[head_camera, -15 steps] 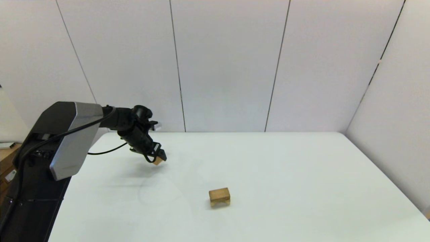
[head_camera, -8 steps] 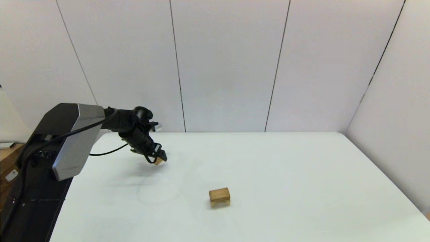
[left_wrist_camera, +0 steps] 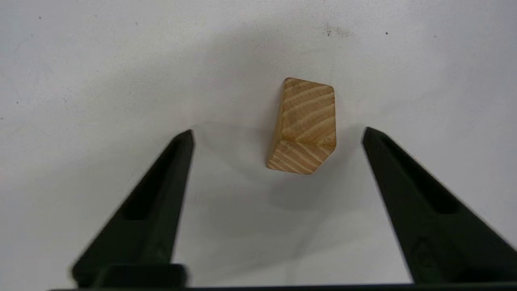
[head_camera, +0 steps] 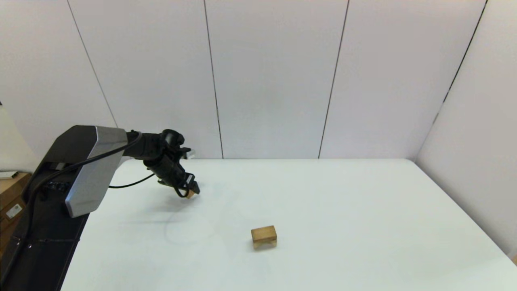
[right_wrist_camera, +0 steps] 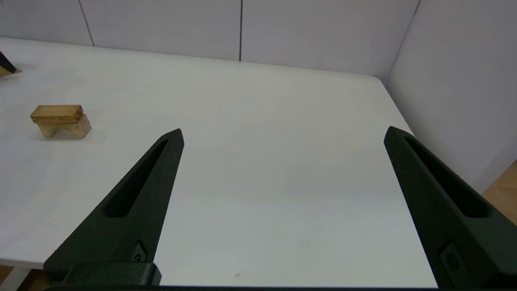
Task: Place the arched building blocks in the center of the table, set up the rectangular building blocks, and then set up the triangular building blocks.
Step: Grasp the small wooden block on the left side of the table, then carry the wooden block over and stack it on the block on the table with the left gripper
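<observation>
left hand [left_wrist_camera: 276, 133] released, fingers spread either side of wedge [left_wrist_camera: 303, 126], not touching it | wedge lies on table [head_camera: 323, 194], far-left area | slab [right_wrist_camera: 56, 113] sits on arch [right_wrist_camera: 64, 127] near table centre | right hand [right_wrist_camera: 282, 135] released, off to the right, nothing between fingers

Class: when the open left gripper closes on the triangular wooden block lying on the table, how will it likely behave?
The triangular block looks like solid wood, so probably rigid and light. Its sloped faces may squirt from the left gripper unless flat sides are pinched. Lying flat on the table, it seems unlikely to roll.
</observation>
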You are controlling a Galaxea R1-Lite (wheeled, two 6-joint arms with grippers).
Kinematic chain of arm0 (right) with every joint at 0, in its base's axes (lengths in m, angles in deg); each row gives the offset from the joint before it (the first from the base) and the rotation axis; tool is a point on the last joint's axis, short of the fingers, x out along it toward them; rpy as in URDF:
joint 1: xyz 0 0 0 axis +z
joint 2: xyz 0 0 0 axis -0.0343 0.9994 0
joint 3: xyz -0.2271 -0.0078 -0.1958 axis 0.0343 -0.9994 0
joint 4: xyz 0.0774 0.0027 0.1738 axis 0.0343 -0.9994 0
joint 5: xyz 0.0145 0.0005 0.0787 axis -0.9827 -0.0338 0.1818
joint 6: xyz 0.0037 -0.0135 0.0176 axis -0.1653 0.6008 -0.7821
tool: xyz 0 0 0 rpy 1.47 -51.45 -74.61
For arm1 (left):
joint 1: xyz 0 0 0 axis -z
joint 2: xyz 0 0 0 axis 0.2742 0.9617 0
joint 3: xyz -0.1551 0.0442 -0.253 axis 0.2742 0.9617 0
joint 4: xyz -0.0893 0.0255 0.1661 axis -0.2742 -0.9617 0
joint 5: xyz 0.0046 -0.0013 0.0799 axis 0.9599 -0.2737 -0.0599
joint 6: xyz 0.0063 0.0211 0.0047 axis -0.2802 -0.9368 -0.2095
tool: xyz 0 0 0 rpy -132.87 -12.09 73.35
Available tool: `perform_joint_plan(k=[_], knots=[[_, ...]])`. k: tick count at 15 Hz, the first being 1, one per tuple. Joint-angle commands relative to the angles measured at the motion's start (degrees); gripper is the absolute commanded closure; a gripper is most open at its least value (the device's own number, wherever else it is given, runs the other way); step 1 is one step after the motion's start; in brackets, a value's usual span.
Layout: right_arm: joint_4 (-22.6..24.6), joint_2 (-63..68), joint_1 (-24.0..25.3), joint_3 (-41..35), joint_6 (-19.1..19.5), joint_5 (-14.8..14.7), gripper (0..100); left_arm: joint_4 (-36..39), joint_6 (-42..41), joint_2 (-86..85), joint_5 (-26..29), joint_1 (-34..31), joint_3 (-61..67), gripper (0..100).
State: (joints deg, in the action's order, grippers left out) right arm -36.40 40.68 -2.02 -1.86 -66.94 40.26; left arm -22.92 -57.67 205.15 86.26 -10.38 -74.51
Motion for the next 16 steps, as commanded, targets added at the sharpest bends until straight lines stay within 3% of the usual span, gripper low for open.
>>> perform_joint_plan(k=[1,11,16], knots=[[0.0,0.0,0.0,0.0,0.0,0.0,0,0.2,0.0,0.0,0.0,0.1,0.0,100],[0.0,0.0,0.0,0.0,0.0,0.0,0,-1.6,0.0,-3.0,0.2,0.5,0.3,100],[0.0,0.0,0.0,0.0,0.0,0.0,0,-16.2,-6.2,-12.7,0.5,4.5,0.3,100]])
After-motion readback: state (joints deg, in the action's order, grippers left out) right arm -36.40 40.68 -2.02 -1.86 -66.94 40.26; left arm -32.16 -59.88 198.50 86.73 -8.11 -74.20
